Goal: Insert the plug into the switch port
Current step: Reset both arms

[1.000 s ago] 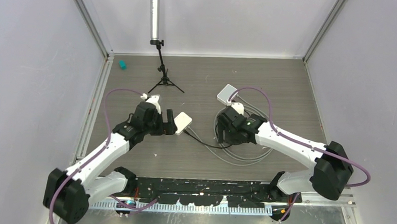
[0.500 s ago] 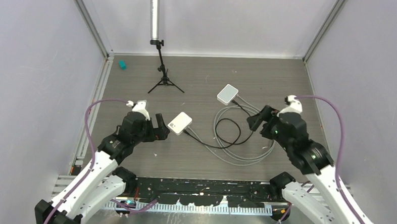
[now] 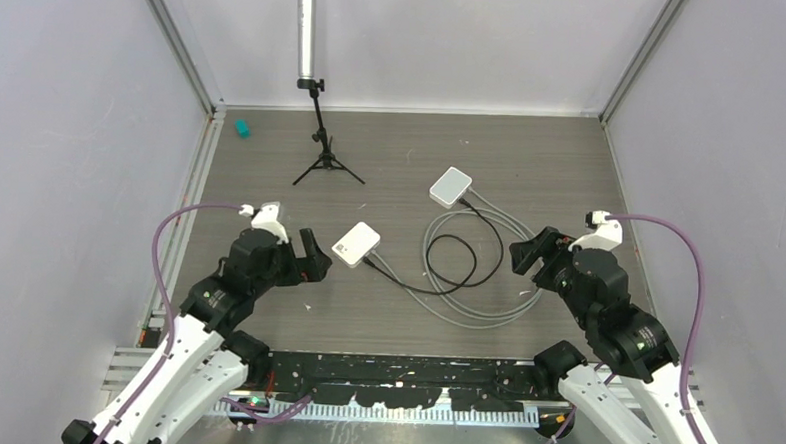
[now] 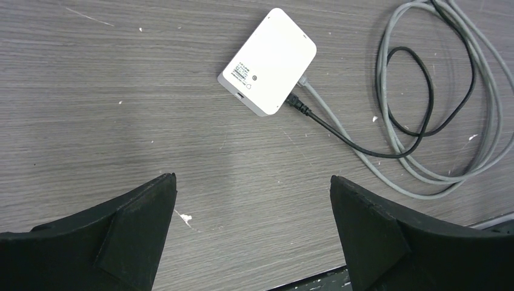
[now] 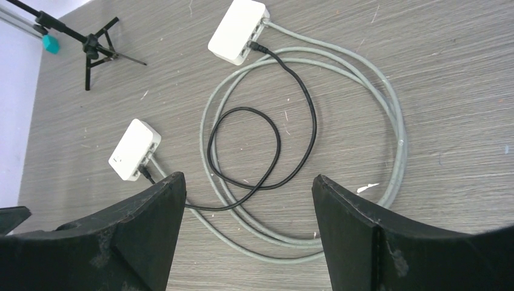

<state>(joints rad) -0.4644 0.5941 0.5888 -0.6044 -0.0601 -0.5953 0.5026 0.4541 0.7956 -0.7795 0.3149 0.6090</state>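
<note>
Slack from the grey cable (image 5: 388,121) and the black cable (image 5: 276,142) is gathered in loose loops at the middle of the counter (image 3: 532,148), so neither lead is pulled against its socket. Two white switches are joined by these leads: the nearer switch (image 4: 268,62) is laid flat left of centre, and the farther switch (image 3: 451,186) is set toward the far edge, well apart from it. The black plug (image 4: 295,101) is seen touching the nearer switch's port side, just beside the clear plug (image 4: 305,81) of the grey cable. It is judged to be seated rather than merely resting there, though its depth cannot be confirmed. The left fingers (image 4: 130,239) are spread wide with nothing between them, and are held toward the near-left corner, apart from the switch. The right fingers (image 5: 136,233) are likewise wide and empty, held toward the right edge, off the loops. Such a stance is read as leaving the connection undisturbed. A small tripod (image 3: 322,157) is stood near the far edge.
</note>
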